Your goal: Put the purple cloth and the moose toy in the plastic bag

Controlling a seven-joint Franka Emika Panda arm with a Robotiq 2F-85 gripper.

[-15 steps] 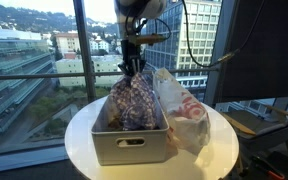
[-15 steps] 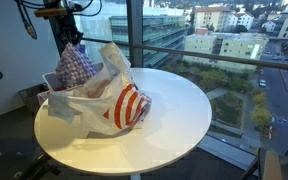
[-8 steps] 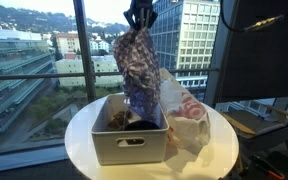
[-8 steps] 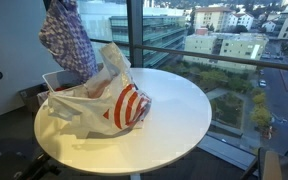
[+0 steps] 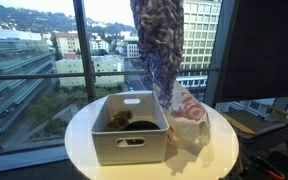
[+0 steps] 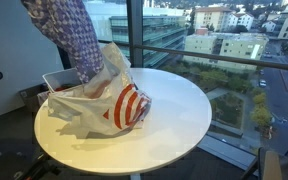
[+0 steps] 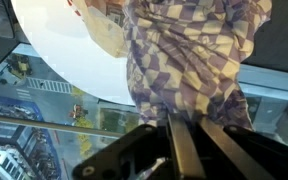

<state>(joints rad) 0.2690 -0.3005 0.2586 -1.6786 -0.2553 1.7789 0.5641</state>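
Note:
The purple checked cloth [image 5: 160,45] hangs long from above the frame in both exterior views [image 6: 72,35], its lower end over the white plastic bag [image 5: 189,120] with red print [image 6: 124,100]. My gripper is out of view at the top in the exterior views. In the wrist view my gripper [image 7: 189,135] is shut on the cloth [image 7: 189,60], which drapes below it. A brown moose toy [image 5: 118,119] lies inside the grey bin [image 5: 130,146].
The round white table [image 6: 164,130] holds the bin and bag. Large windows [image 5: 34,50] stand right behind the table. A dark object lies next to the toy in the bin.
My gripper has lifted the cloth up out of the bin and carried it sideways towards the plastic bag. The gripper has risen out of the exterior views.

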